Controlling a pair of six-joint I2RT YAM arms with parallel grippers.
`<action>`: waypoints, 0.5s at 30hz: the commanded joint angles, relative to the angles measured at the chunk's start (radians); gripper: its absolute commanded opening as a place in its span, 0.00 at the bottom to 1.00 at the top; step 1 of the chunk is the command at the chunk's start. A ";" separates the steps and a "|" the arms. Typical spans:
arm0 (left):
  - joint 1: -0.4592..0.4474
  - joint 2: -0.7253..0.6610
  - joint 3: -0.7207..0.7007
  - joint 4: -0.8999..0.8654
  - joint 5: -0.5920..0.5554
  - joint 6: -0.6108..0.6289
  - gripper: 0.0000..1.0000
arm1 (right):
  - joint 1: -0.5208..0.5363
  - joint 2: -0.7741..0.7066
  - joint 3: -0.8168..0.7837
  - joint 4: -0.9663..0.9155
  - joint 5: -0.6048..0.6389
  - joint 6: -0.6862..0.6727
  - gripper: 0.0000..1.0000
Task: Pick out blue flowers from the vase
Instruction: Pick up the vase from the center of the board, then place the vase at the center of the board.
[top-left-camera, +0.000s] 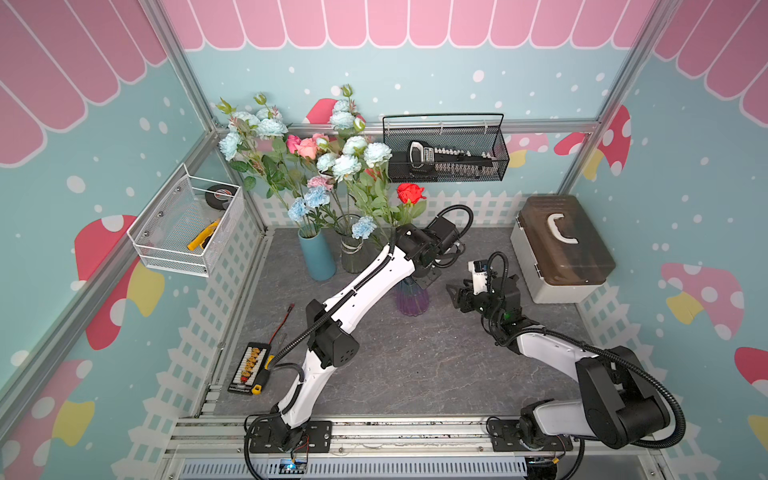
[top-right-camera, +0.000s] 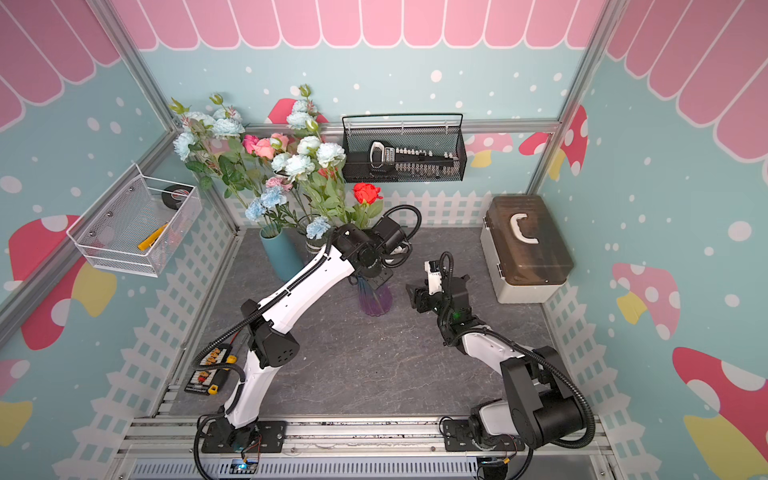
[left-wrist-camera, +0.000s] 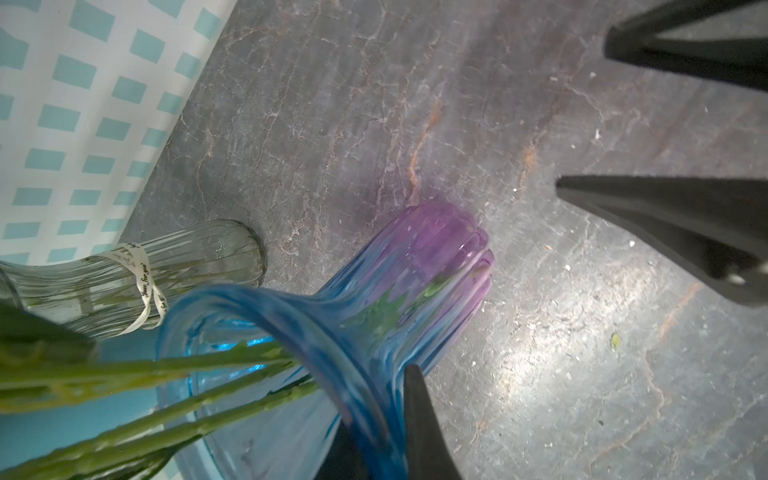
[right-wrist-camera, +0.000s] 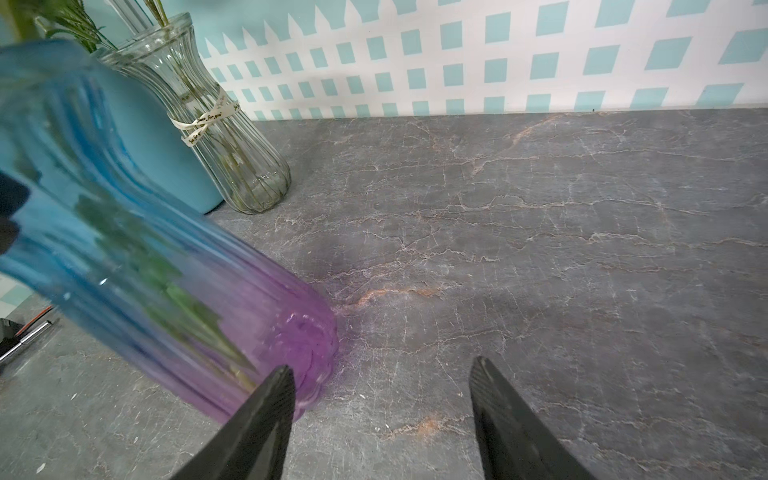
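Left tool (left-wrist-camera: 386, 407): clenched on rim of blue-to-purple ribbed glass vase (left-wrist-camera: 436, 257). Right tool (right-wrist-camera: 382, 365): released, near vase base. Pale-blue ruffled flowers (top-left-camera: 345, 164): stems (left-wrist-camera: 232, 357) rise rearward above my left tool.

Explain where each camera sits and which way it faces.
Top views: high in front, looking down at the table; shows left arm and right arm.
Left wrist: above the blue-purple vase, looking down; left gripper shut on its rim, right gripper beyond.
Right wrist: low, facing the back fence; right gripper open beside that vase.
Shared: both wrist views show the clear vase.
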 joint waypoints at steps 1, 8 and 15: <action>-0.056 -0.047 0.030 -0.018 -0.158 -0.003 0.00 | 0.000 -0.026 -0.004 0.004 0.027 0.004 0.66; -0.177 -0.045 0.011 -0.026 -0.256 -0.040 0.00 | -0.001 -0.071 -0.041 0.013 0.097 0.017 0.66; -0.289 -0.035 0.015 -0.011 -0.277 -0.055 0.00 | -0.010 -0.172 -0.108 -0.014 0.278 0.039 0.65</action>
